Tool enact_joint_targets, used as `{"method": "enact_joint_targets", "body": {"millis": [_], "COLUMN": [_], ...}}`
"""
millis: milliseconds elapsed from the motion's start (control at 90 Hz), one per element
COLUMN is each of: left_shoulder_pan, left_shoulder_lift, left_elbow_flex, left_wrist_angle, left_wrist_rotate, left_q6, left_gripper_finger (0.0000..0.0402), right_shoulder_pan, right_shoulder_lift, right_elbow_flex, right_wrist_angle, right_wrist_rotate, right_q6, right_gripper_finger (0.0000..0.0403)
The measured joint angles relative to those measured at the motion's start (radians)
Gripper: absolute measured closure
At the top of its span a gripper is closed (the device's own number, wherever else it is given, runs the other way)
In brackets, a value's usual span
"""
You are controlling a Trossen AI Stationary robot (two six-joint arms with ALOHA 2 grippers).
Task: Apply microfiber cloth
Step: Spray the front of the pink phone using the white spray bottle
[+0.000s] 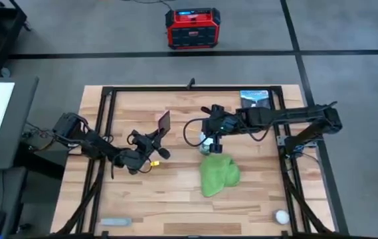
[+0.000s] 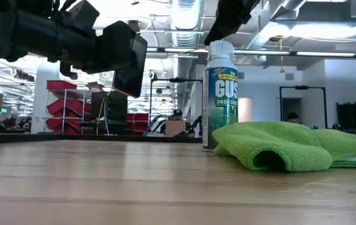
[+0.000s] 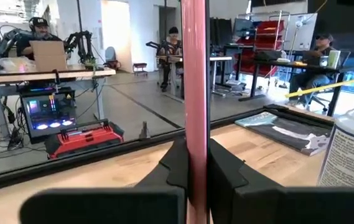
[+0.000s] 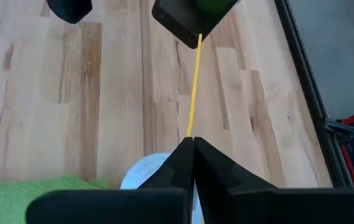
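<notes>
Cloth (image 1: 219,174), green, lies crumpled on my table (image 1: 175,206) beside the spray can (image 2: 220,94). Left gripper (image 1: 158,136) clamped on the pink phone (image 3: 195,93); right gripper (image 4: 192,146) closed above the can.

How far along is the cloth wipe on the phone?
Done: the left gripper holds the pink phone upright, off the table.
In hand: the right gripper is shut above the spray can, gripping nothing visible.
Left: the microfiber cloth lies crumpled beside the can, ungrasped and apart from the phone. Wiping has not begun.
</notes>
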Motion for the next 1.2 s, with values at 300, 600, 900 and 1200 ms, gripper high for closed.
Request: {"method": "enact_joint_targets", "body": {"millis": [300,600,900,1200], "left_shoulder_pan": [0.000,0.000,0.000,0.000], "left_shoulder_lift": [0.000,0.000,0.000,0.000], "left_elbow_flex": [0.000,0.000,0.000,0.000], "left_wrist_angle": [-0.001,-0.002,-0.002,-0.069], "left_wrist_rotate": [0.001,0.002,0.010,0.026], "left_q6": [0.003,0.010,-0.004,-0.088], "left_gripper_finger": [0.0397,0.0397,0.0397,0.0397], "right_shoulder_pan": [0.000,-0.001,-0.002,-0.002], "right_shoulder_lift": [0.023,0.053,0.055,0.055], "right_elbow_flex": [0.001,0.002,0.000,0.000], "right_wrist_angle": [-0.001,0.004,0.007,0.008], "right_wrist_rotate": [-0.014,-0.025,-0.043,-0.044], "right_q6": [0.008,0.010,0.011,0.015], "right_gripper_finger": [0.0403,0.0403,0.0403,0.0403]}}
